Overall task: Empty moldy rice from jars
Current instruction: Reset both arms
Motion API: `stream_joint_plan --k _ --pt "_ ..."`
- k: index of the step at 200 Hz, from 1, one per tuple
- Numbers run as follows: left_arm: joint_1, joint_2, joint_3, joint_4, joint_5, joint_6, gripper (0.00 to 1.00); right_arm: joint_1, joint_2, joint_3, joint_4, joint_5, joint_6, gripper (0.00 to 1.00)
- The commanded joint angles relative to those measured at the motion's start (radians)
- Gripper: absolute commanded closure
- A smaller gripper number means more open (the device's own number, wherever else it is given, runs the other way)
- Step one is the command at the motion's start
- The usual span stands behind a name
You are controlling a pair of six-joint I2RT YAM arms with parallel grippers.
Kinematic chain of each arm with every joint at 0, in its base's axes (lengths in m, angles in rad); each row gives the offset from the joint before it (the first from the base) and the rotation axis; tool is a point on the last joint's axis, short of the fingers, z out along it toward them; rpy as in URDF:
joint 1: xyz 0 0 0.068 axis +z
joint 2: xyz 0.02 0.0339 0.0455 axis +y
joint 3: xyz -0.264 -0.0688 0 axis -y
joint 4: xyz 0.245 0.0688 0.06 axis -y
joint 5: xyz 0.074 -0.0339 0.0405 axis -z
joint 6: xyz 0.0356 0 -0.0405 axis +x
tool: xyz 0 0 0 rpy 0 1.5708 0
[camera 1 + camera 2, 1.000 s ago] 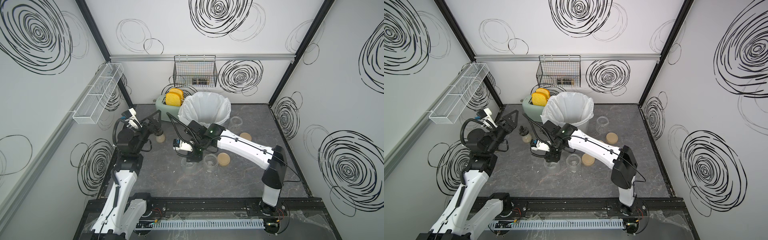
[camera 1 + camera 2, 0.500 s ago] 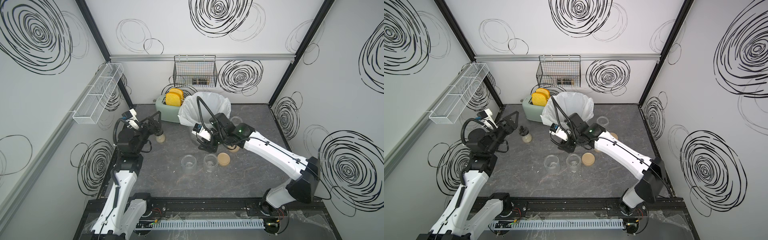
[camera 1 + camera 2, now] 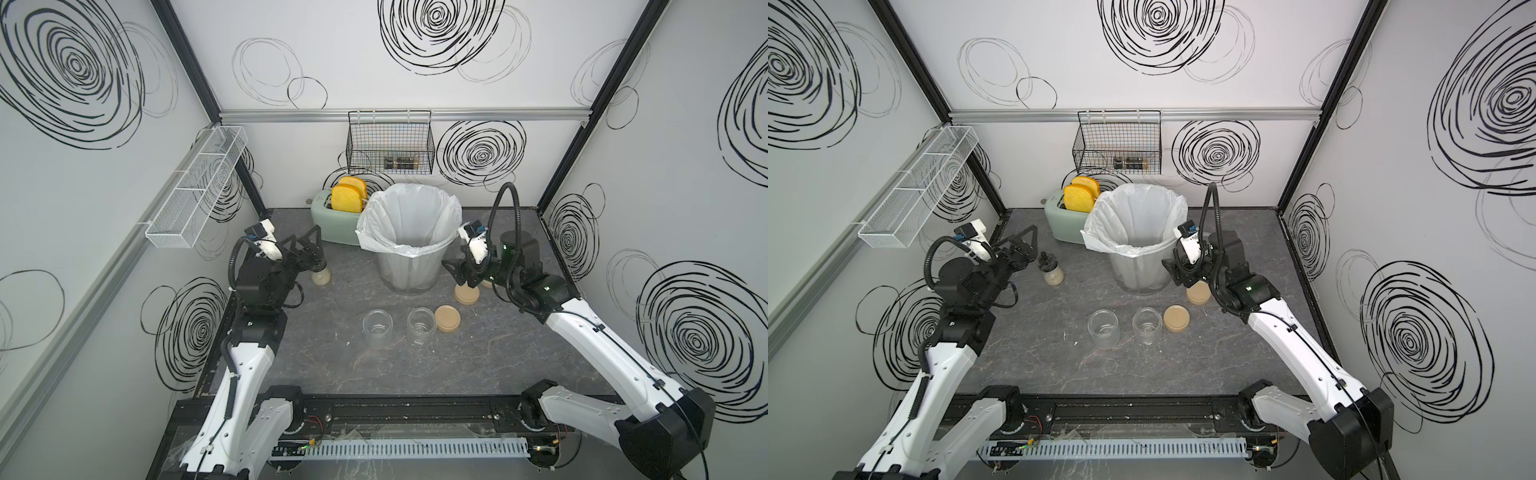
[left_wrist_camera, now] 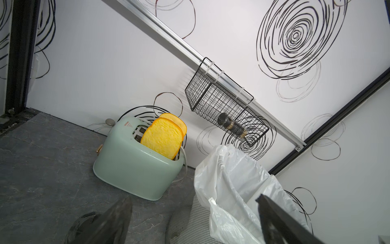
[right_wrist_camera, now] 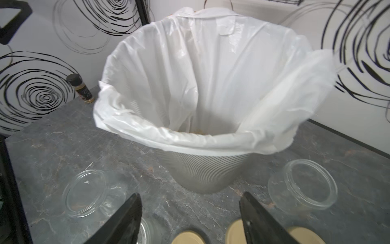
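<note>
right claw (image 5: pixel 190 195) gapes wide and empty, high over the bench (image 3: pixel 332 374) just beside the bin (image 3: pixel 409 270), above the tan lids (image 3: pixel 466 296). left claw (image 3: pixel 309 249) is spread wide too, holding nothing, over a small bottle (image 3: pixel 320 277). two jars (image 3: pixel 377 328) stand uncapped and empty mid bench; a third jar (image 5: pixel 301 186), also empty, sits near the bin's foot. a sliver of rice (image 5: pixel 196 132) shows down inside the bin's bag (image 5: pixel 211 74).

the dark grey table (image 3: pixel 332 374) holds a green toaster (image 3: pixel 336 228) and a bin (image 3: pixel 409 272) near the top middle, a small bottle (image 3: pixel 321 277) left of the bin, and two clear jars (image 3: pixel 377 329) with tan lids (image 3: pixel 447 318) in the middle.
</note>
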Motion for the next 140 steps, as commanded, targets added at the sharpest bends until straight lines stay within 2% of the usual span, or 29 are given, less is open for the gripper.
stream_joint_plan --k 1,54,68,80,140 --pt "-0.029 -0.027 -0.012 0.032 -0.079 0.097 0.04 -0.058 -0.034 -0.063 0.100 0.019 0.069 0.22" --pt "-0.089 -0.034 -0.093 0.098 -0.181 0.214 0.04 -0.224 -0.092 -0.221 0.216 0.036 0.162 0.17" --pt "-0.103 -0.027 -0.106 0.108 -0.196 0.241 0.04 -0.259 -0.104 -0.256 0.243 0.051 0.175 0.11" --pt "-0.114 -0.027 -0.122 0.123 -0.216 0.257 0.04 -0.284 -0.110 -0.281 0.261 0.064 0.183 0.00" --pt "-0.152 -0.075 -0.236 0.239 -0.293 0.325 0.04 -0.362 -0.117 -0.360 0.310 0.106 0.187 0.02"
